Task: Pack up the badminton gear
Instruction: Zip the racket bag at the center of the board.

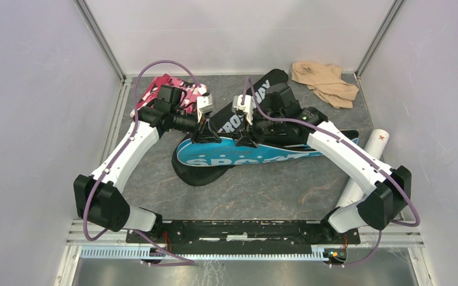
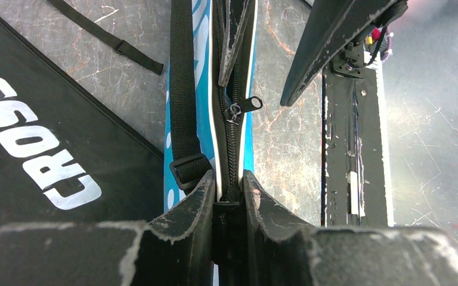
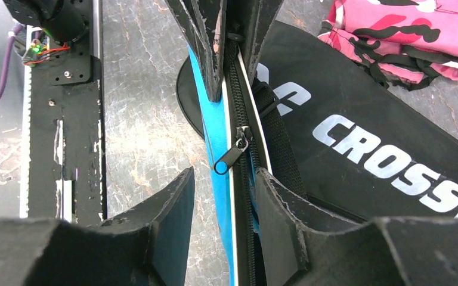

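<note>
On the tabletop (image 1: 262, 190) the blue cover (image 1: 238, 156) lay across the black cover (image 1: 256, 98), apparently only part-zipped, with its slider (image 2: 234, 113) between the pincers; the left pincer (image 2: 229, 179) clenched the blue cover's zip edge, the right pincer (image 3: 225, 176) stood released astride it, and the tube (image 1: 376, 145) lay unpacked.

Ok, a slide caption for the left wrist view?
Left claw pinches the zipper seam of the blue cover, zipper pull just ahead, black CROSSWAY cover lying alongside.

Pale walls (image 1: 30, 89), grey mottled tabletop (image 1: 262, 190), alu frame (image 1: 98, 36).
</note>
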